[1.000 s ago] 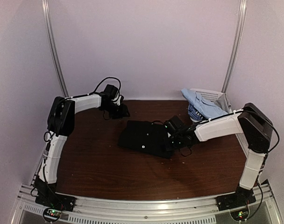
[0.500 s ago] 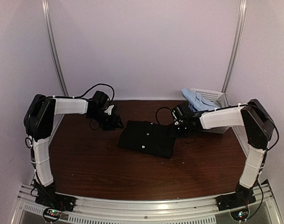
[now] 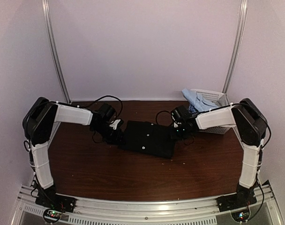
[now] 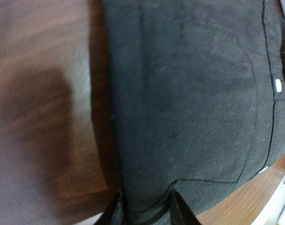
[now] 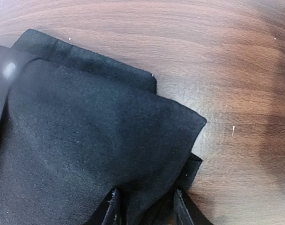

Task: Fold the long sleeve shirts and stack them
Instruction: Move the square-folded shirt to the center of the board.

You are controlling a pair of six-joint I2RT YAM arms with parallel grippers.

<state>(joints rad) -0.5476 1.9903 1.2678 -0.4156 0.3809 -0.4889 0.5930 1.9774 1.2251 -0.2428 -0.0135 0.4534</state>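
black shirt 1 | pale-blue shirt 1 | left pincer | right pincer

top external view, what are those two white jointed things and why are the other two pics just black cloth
Those are two robot arms, bolted to the near edge of a wooden table and seen by a camera above and behind them. Each ends in a two-finger hand. The left hand and the right hand sit at opposite ends of a folded black shirt. The other two pictures come from small cameras on the wrists, each looking past its own fingers. The shirt's edge lies between the left pair and a corner between the right pair. It is unclear whether they are pinching it yet. At the back right, a white basket holds a pale blue shirt.
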